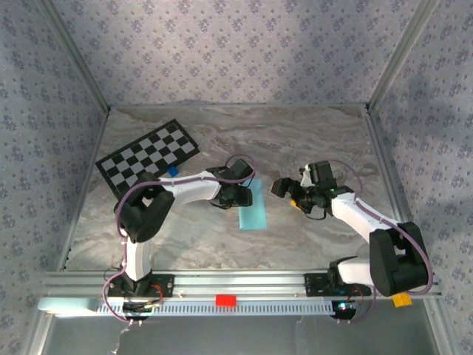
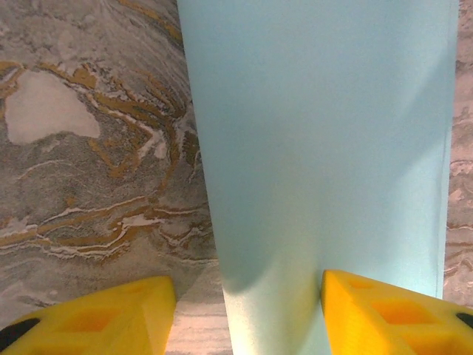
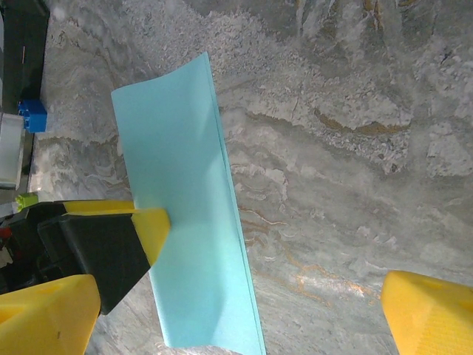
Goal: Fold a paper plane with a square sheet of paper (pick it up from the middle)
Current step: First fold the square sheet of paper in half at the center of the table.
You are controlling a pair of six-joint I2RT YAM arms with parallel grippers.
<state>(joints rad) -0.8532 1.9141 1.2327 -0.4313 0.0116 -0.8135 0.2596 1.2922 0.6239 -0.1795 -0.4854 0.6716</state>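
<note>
The square sheet of paper (image 1: 253, 210) is light sky-blue and lies on the marble table, folded in half into a long narrow rectangle with no point. My left gripper (image 1: 244, 195) is at its left long side. In the left wrist view the left gripper (image 2: 247, 287) is open: one yellow finger (image 2: 392, 310) rests on the paper (image 2: 318, 148), the other (image 2: 96, 318) sits on bare table beside it. My right gripper (image 1: 287, 194) hovers open just right of the sheet. In the right wrist view the paper (image 3: 185, 185) lies ahead between the wide-spread fingers of my right gripper (image 3: 236, 296).
A black-and-white checkerboard card (image 1: 148, 157) lies at the back left, with a small dark-blue block (image 1: 172, 171) by its near corner. That block (image 3: 33, 115) also appears at the left of the right wrist view. Metal frame rails border the table (image 1: 310, 133).
</note>
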